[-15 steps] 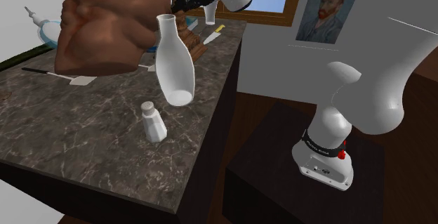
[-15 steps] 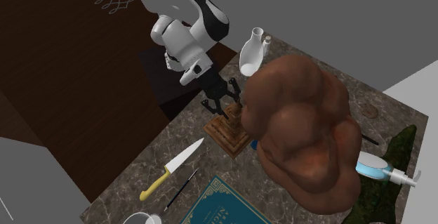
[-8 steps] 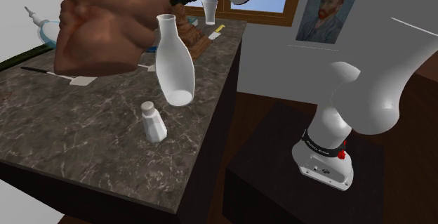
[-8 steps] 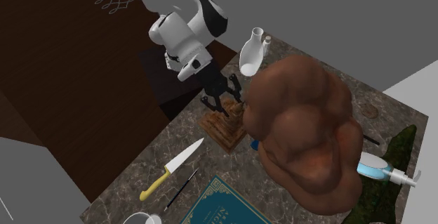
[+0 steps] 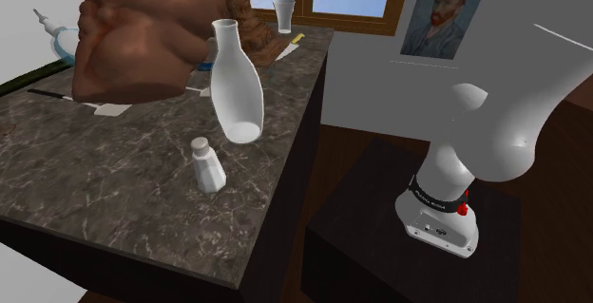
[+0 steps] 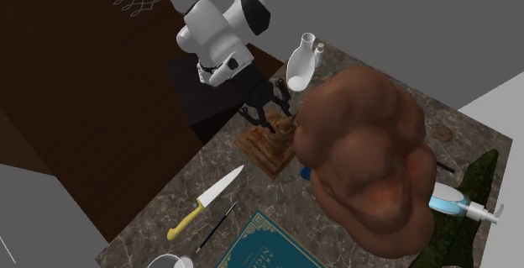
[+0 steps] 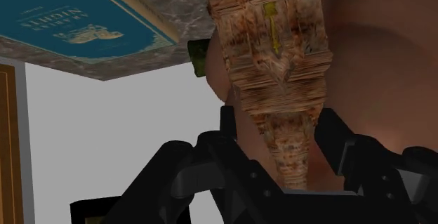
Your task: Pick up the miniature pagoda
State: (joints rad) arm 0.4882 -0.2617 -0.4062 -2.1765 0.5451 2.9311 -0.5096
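Pagoda (image 7: 281, 61) spire sits between fingers (image 7: 337, 142), clamped tight — grasp done (judging so); lift clear of table (image 5: 114, 168) remains.

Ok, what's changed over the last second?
The gripper, shut on the pagoda by its spire, has risen and drawn it upward. The vase, shaker, knife, book and brown sculpture on the table stayed put.

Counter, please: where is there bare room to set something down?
The counter is bare around the shaker, nearer the shoulder camera than the vase and brown sculpture. It is crowded by the pagoda, knife and book.
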